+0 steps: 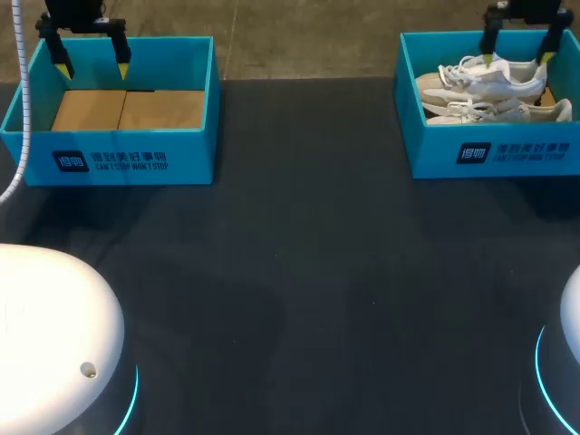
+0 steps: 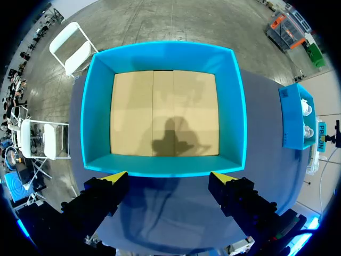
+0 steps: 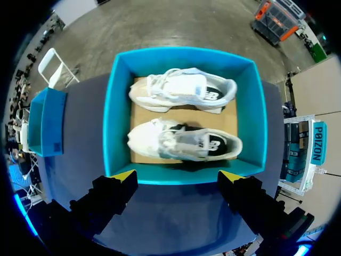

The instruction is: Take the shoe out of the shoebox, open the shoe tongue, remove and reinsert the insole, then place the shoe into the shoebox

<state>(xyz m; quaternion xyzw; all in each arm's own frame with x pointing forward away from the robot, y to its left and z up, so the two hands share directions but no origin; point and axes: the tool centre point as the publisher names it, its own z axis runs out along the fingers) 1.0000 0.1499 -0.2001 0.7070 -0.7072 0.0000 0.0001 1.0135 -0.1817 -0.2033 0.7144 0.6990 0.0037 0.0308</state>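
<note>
Here's the bright blue shoebox (image 3: 118, 117), lid off, sitting just ahead of my right gripper (image 3: 177, 176), with its near wall right past my fingertips. Inside it, two white lace-up shoes lie side by side on the tan cardboard floor. Both run lengthwise across the box, toes toward my left and dark openings toward my right. The near shoe (image 3: 181, 141) is straight ahead of my fingers. The far shoe (image 3: 184, 90) lies beyond it, close to the far wall. On the other side, a second blue shoebox (image 2: 98, 117) lies ahead of my left gripper (image 2: 169, 176), also open, its tan cardboard floor showing.
</note>
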